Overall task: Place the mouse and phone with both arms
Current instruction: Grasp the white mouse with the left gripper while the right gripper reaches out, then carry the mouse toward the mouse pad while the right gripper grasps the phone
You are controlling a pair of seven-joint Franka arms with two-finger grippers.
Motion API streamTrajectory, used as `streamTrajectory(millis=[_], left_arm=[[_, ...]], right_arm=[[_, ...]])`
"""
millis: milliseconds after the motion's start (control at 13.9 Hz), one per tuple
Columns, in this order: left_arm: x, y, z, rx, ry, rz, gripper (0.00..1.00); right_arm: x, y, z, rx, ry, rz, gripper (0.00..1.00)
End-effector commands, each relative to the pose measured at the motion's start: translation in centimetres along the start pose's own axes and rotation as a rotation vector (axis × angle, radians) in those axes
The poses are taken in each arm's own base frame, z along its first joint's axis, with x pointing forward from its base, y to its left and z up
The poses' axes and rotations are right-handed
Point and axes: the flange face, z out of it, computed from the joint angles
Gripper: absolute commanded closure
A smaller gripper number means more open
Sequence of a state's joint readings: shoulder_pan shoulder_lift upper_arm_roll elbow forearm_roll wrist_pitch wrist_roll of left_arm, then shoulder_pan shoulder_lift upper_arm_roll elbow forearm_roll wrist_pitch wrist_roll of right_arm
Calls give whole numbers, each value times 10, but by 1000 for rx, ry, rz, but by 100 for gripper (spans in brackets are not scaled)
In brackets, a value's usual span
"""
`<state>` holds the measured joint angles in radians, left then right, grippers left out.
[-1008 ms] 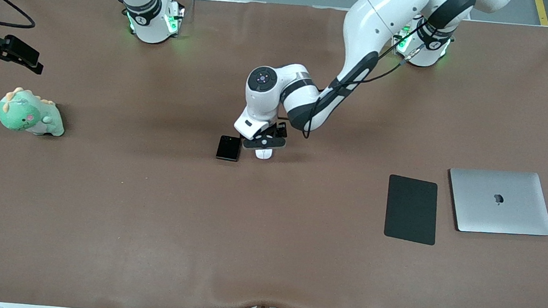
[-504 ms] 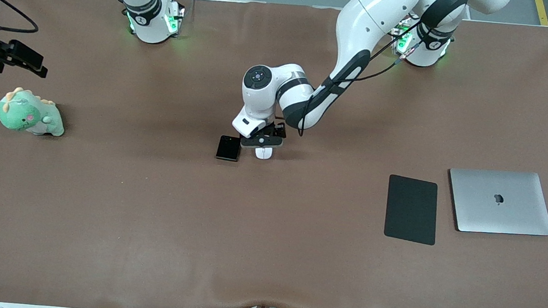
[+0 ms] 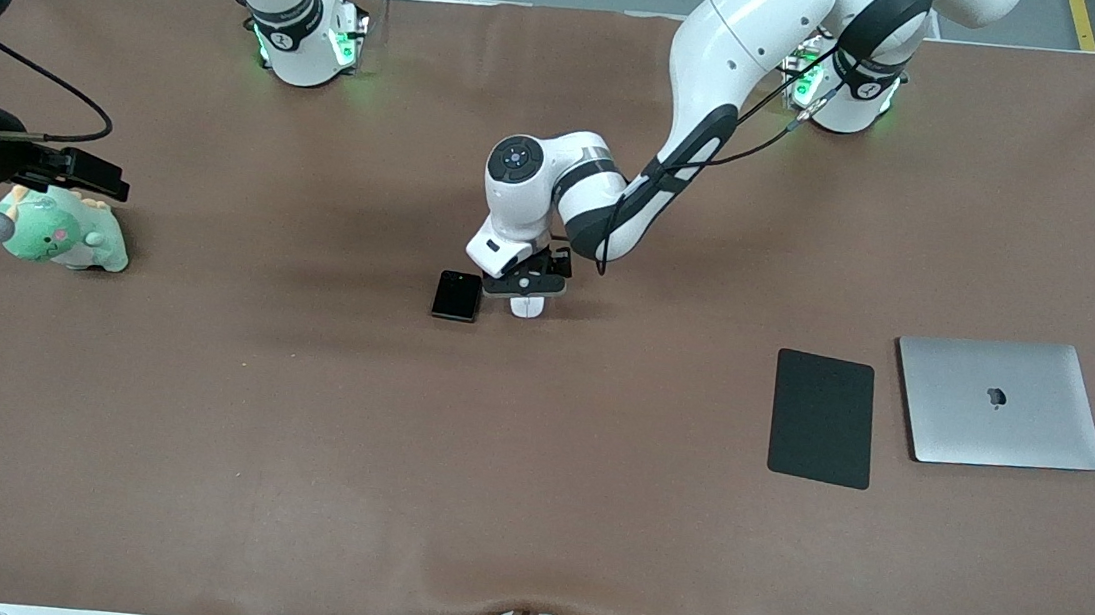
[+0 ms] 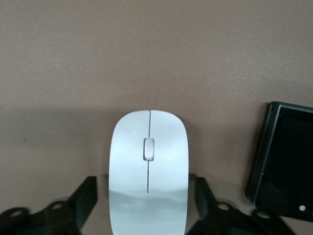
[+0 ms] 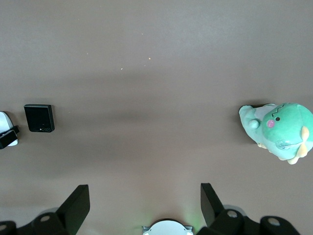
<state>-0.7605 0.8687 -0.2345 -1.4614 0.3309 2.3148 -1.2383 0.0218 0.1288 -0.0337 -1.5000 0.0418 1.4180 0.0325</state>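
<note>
The mouse (image 3: 527, 308) is seen lying on the brown counter (image 3: 528, 507) near its middle, with the phone (image 3: 457, 296) just beside it toward the right arm's end. The left gripper (image 3: 526, 287) is lowered over the mouse, its 2 fingers (image 4: 85, 196) spread apart on either side of the mouse's body without closing on it. The right gripper (image 5: 144, 198) is held high above the counter near the green plush dinosaur (image 3: 62, 236), its fingers wide apart and nothing gripped.
</note>
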Motion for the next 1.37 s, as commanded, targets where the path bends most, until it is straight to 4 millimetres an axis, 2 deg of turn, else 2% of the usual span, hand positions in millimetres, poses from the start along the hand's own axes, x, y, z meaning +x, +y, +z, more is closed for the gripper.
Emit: streamTrajectory(millis=[0,72,144,288,432,576,648,792,1080,1296], left_arm=[[3,7,-2,-21,26,-21,78],[5,8,-7,-28,28,-25,86],[9,6,-14,-29,32,-28,90],[15,3,-26,-22,35,-38,90],[19,0,-52,6,41,-42,90],[27,-9,-78,44,46,-55,90],[32,-14,-93,64,48,-62,90],[47,-30,-120,90,47,-90,90],[71,-71,-176,91,58,-145,90],[93,-115,-200,127,56,-132,90]], right_arm=[[-4,-10,-6,15,0,-17,0],[-4,-17,-3,12,-7,-26,0],[-3,-22,2,9,-23,-31,0],[-3,-34,13,1,-52,-51,0],[-2,-67,28,-18,-88,-96,0],[-3,-92,33,-30,-87,-107,0],[-1,-109,44,-39,-103,-132,0],[10,-136,77,-60,-152,-160,0],[15,-179,118,-56,-131,-174,0],[16,-233,167,-22,-95,-102,0]])
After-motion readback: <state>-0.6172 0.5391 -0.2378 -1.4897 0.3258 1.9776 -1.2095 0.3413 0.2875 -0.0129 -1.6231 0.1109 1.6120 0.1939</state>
